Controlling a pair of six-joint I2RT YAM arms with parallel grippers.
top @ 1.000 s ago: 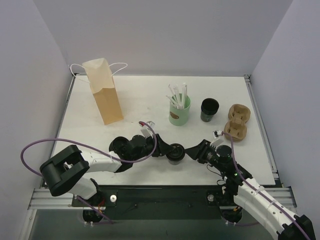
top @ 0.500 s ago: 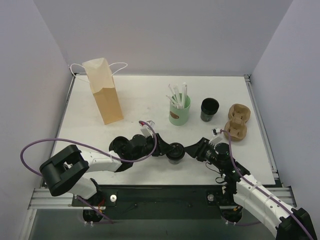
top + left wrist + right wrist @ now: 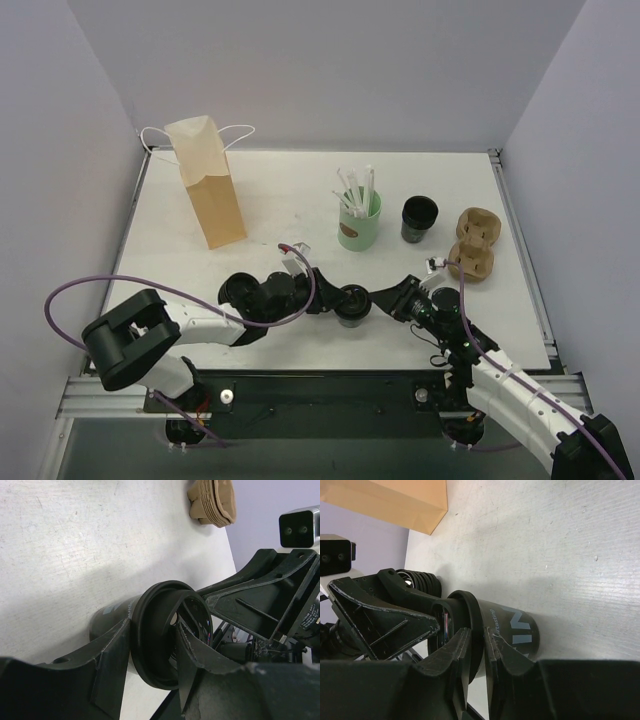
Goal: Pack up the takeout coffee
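Observation:
The takeout coffee point(image 3: 350, 300), a small black paper cup with a black lid, stands at the near middle of the table. My left gripper point(image 3: 331, 303) comes in from the left. In the left wrist view point(image 3: 152, 630) one finger sits under the lid rim against the cup wall and the other lies on the lid top point(image 3: 167, 625). My right gripper point(image 3: 376, 299) comes in from the right. In the right wrist view point(image 3: 477, 632) its fingers pinch the lid rim, above the printed cup wall point(image 3: 512, 630).
A brown paper bag point(image 3: 205, 182) with white handles stands at the far left. A mint-green cup with white straws point(image 3: 358, 226), a black stack of cups point(image 3: 419, 219) and brown cardboard cup carriers point(image 3: 472, 245) stand at the far right.
My right gripper has edged slightly left, closer onto the lid rim. The cup and my left gripper have stayed in place.

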